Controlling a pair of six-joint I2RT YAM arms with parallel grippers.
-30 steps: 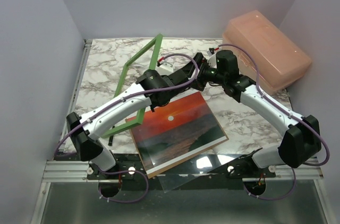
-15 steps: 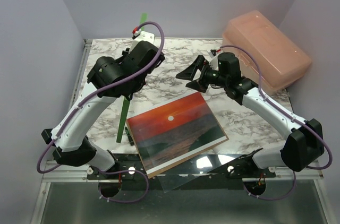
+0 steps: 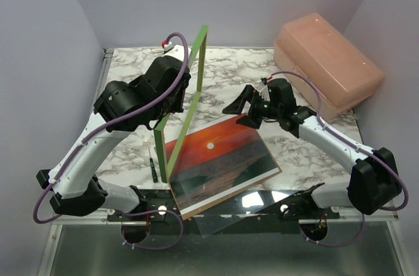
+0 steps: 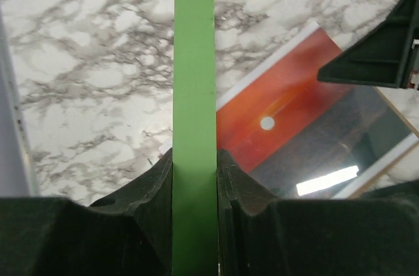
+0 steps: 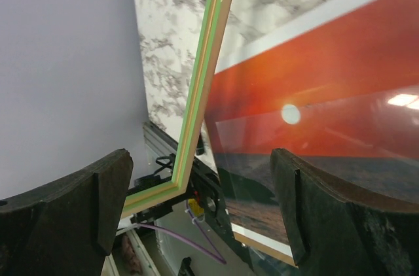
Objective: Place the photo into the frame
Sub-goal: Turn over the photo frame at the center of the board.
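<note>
Frame [image 3: 196, 60] swung upright, nearer photo [image 3: 219, 148].

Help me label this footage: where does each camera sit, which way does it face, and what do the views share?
Top external: above and behind the bases, looking down on the table; both arms show.
Left wrist: on the left arm, looking down past the left gripper, clamped on the frame rail; its two fingers show.
Right wrist: on the right arm, looking low toward the near left corner between the fingers of the open right gripper.
Shared: all three show the frame and the photo.
</note>
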